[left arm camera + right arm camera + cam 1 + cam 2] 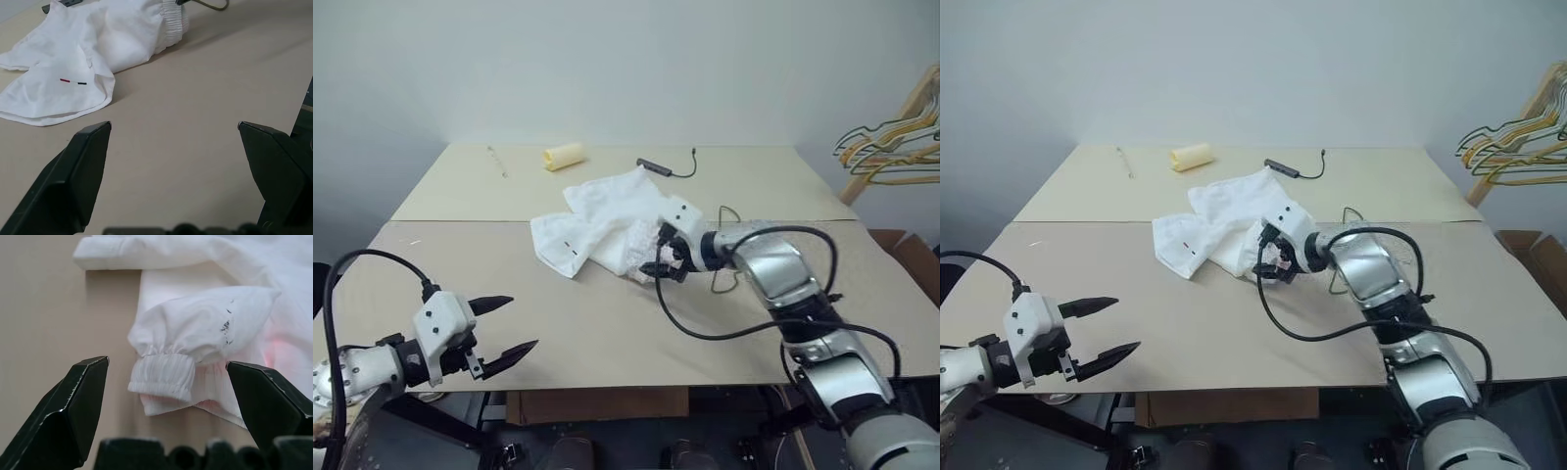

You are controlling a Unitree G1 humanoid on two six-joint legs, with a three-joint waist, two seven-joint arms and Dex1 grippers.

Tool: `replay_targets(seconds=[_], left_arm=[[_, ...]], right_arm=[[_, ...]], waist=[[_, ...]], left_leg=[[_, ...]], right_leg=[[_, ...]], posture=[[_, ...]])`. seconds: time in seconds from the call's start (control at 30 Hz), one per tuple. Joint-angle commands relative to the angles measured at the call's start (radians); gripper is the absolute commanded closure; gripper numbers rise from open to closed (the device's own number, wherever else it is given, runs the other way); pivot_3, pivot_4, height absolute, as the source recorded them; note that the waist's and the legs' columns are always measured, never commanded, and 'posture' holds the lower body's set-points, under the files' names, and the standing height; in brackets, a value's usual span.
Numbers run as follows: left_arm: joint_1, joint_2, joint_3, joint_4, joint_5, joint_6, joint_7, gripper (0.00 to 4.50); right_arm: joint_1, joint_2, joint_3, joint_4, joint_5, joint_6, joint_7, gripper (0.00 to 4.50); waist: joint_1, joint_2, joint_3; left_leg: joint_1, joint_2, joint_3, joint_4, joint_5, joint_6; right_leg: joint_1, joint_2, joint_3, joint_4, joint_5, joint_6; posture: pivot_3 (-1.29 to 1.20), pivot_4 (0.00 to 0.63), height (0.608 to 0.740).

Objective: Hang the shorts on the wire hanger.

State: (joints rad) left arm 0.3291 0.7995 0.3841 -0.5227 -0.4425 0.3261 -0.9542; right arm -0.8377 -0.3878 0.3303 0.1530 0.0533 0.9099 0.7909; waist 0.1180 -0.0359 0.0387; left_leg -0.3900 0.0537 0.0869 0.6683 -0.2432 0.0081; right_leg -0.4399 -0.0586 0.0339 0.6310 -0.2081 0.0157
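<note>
A: Step in hand, judged: the approach to a first grasp. Shorts [607, 230] lying crumpled near the middle of the table [607, 323], nothing lifted. Right gripper [668, 257] poised at the near edge of the cloth, fingers spread wide and empty, the gathered waistband [164, 377] framed between them in the right wrist view.

B: And the left?

A: Left gripper [504, 328] hovering over the near left of the table, well apart from the cloth, likewise wide open and holding nothing.

B: Wire hanger?

A: Wire hanger [729, 217] on the table just beyond the right forearm, beside the shorts; mostly hidden by arm and cable, only a thin loop showing.

B: Called for next?

A: Probably a short descent and a closing on the elastic band, not the loose fabric; then a second hold for the left, so the waist can be spread toward the hanger.
</note>
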Motion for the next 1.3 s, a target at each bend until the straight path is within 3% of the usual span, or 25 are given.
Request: replay_targets(seconds=[0.03,0.27,0.4,0.6,0.77,1.13,1.3], left_arm=[[-0.007,0.015,0.0,-0.009,0.008,-0.017,-0.007,0.0],[-0.017,0.006,-0.003,0.011,0.023,-0.029,0.0,0.0],[-0.119,-0.015,-0.072,0.084,0.101,-0.048,0.074,0.0],[-0.411,-0.17,-0.227,0.328,0.217,-0.108,0.226,0.0],[-0.58,-0.273,-0.339,0.526,0.266,-0.164,0.233,0.0],[-0.819,-0.373,-0.473,0.916,0.422,-0.207,0.308,0.0],[-0.817,-0.354,-0.488,0.894,0.427,-0.153,0.275,1.16]], right_arm=[[-0.052,0.033,-0.031,0.099,-0.009,0.006,-0.056,0.64],[-0.063,0.057,-0.058,0.115,0.018,0.01,-0.069,3.09],[-0.044,0.053,-0.051,0.073,0.027,0.027,-0.061,4.49],[-0.002,0.047,-0.037,-0.015,0.024,0.045,-0.071,4.49],[0.014,0.059,-0.048,-0.045,0.021,0.059,-0.105,4.49],[0.025,0.057,-0.049,-0.079,0.033,0.073,-0.124,4.49],[0.033,0.051,-0.044,-0.082,0.032,0.068,-0.13,4.5]], waist=[[-0.001,0.0,0.0],[-0.003,0.0,0.0],[-0.002,0.001,0.0],[0.004,-0.001,-0.001],[0.001,-0.002,-0.002],[-0.023,-0.002,-0.002],[-0.032,-0.002,-0.002]], left_leg=[[0.0,0.0,0.0,0.0,0.0,0.0],[-0.001,0.0,0.0,0.0,0.0,0.0],[-0.001,0.0,-0.001,-0.001,0.0,0.0],[0.0,-0.001,-0.001,0.0,0.001,-0.001],[-0.001,-0.001,-0.001,0.0,0.001,-0.001],[-0.002,-0.002,-0.003,0.0,0.001,-0.001],[-0.003,-0.002,-0.003,0.0,0.001,-0.001]], right_leg=[[0.0,0.0,0.0,0.0,0.001,0.001],[-0.001,0.0,0.0,0.0,0.002,0.002],[-0.001,0.0,0.0,0.0,0.001,0.002],[0.001,0.0,0.0,0.0,0.003,0.003],[0.001,0.001,0.0,0.0,0.003,0.003],[0.001,0.001,0.0,-0.001,0.004,0.003],[0.001,0.001,0.001,-0.001,0.004,0.003]], posture=[[0.21,0.0,0.74],[0.21,0.0,0.74],[0.2,0.0,0.74],[0.18,0.0,0.74],[0.16,0.0,0.74],[0.14,0.0,0.74],[0.14,0.0,0.74]])
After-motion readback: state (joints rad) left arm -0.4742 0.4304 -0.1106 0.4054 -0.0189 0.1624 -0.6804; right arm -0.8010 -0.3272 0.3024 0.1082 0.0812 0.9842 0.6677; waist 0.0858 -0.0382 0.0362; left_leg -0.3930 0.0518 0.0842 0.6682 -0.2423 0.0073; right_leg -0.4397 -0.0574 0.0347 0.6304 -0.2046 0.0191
